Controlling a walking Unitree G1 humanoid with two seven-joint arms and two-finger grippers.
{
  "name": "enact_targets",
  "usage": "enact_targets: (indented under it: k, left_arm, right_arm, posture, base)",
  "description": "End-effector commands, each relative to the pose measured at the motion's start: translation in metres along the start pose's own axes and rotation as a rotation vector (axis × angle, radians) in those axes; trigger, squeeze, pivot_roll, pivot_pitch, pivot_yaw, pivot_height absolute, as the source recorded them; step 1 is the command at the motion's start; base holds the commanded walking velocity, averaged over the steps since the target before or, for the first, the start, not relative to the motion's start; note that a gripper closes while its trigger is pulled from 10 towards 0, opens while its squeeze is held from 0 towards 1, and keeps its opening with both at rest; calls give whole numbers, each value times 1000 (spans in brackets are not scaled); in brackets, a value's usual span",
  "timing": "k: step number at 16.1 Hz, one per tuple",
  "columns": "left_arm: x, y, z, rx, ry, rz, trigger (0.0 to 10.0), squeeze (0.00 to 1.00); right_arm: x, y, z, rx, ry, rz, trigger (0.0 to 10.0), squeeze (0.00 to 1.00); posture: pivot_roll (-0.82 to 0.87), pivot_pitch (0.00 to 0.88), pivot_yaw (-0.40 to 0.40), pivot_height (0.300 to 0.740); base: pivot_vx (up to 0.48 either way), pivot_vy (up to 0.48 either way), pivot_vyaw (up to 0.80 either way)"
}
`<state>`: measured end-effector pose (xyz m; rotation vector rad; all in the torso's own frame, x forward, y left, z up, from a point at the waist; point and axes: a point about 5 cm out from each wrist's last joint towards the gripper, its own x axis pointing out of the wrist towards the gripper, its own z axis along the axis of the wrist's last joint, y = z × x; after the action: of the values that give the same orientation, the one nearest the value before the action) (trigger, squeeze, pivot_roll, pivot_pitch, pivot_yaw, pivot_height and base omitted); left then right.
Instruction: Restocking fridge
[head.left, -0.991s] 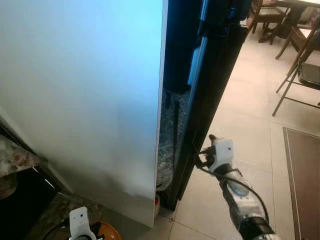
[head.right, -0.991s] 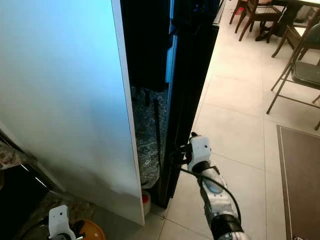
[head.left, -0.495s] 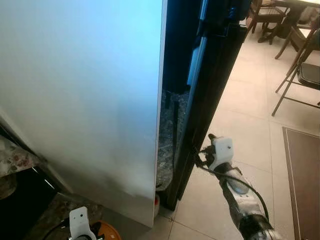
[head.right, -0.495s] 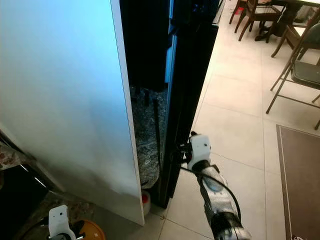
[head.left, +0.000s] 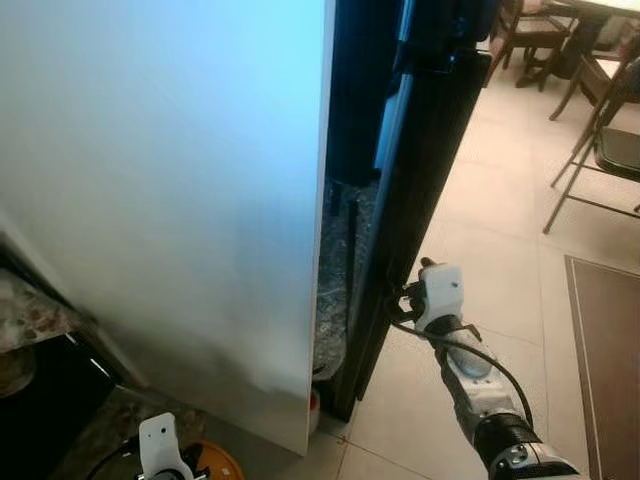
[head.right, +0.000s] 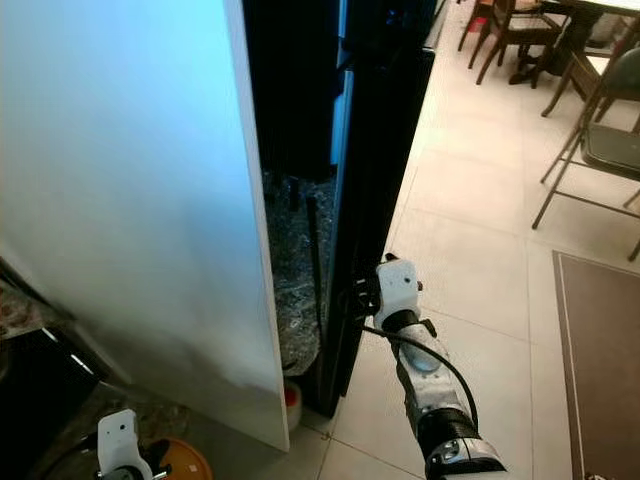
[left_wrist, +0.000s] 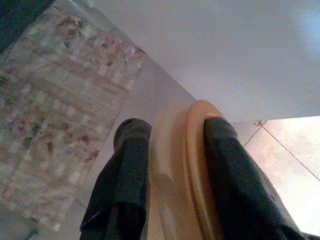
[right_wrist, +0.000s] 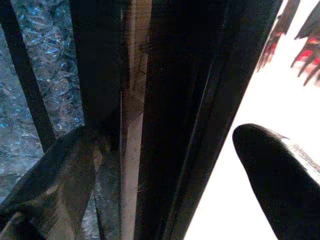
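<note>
The tall black fridge door (head.left: 425, 170) stands ajar beside a pale, glossy fridge side panel (head.left: 170, 180). My right gripper (head.left: 403, 304) is low at the door's free edge. In the right wrist view it is open, with one finger (right_wrist: 55, 170) inside the gap and the other finger (right_wrist: 282, 170) outside, the door edge (right_wrist: 165, 115) between them. My left gripper (left_wrist: 170, 165) hangs low at the left, shut on an orange round object (left_wrist: 187, 165), also seen at the bottom edge as the orange object (head.left: 215, 463).
Bubble wrap (head.left: 335, 270) fills the gap behind the door. A small red-and-white container (head.left: 314, 404) sits on the floor at the panel's foot. A floral-patterned cloth (head.left: 30, 315) is at left. Folding chairs (head.left: 600, 140), a dining table and a brown rug (head.left: 605, 360) lie to the right across open tiled floor.
My right gripper has crept slightly upward and closer against the door edge. The left arm and the orange object have not moved.
</note>
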<state>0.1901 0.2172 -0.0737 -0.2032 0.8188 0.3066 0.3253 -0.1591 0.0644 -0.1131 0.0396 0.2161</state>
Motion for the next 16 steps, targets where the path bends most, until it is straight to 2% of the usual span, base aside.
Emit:
enact_targets:
  k: [1, 5, 6, 10, 12, 14, 16]
  left_arm:
    - [-3, -1, -17, -1, 63, -3, 10000, 0]
    - [-4, 2, -18, 0, 68, 4, 10000, 0]
    - [-4, 2, -19, 1, 71, 6, 10000, 0]
    - [-4, 2, -19, 3, 71, 4, 10000, 0]
    - [-4, 1, -18, 8, 70, 1, 10000, 0]
    - [-4, 1, -19, 11, 72, 0, 10000, 0]
    - [-4, 1, -19, 11, 72, 0, 10000, 0]
  right_arm:
    - [-3, -30, 6, -3, -25, -164, 10000, 0]
    - [-16, -46, 0, -57, -20, -267, 10000, 0]
    - [-28, -54, -9, -86, -2, -318, 10000, 0]
    - [-43, -56, -23, -99, 38, -363, 10000, 0]
    - [-66, -57, -51, -67, 161, -440, 10000, 0]
    - [-76, -55, -66, 5, 226, -472, 10000, 0]
    - [-76, -55, -67, 6, 229, -474, 10000, 0]
  posture:
    - [-1, 30, -42, 740]
    - [-8, 31, -44, 740]
    - [-9, 29, -44, 740]
    - [-12, 25, -44, 740]
    - [-12, 24, -43, 740]
    - [-15, 24, -42, 740]
    - [-15, 24, -42, 740]
  base:
    - [0, 0, 0]
    - [0, 0, 0]
    - [0, 0, 0]
    - [0, 0, 0]
    - [0, 0, 0]
    - [0, 0, 0]
    - [0, 0, 0]
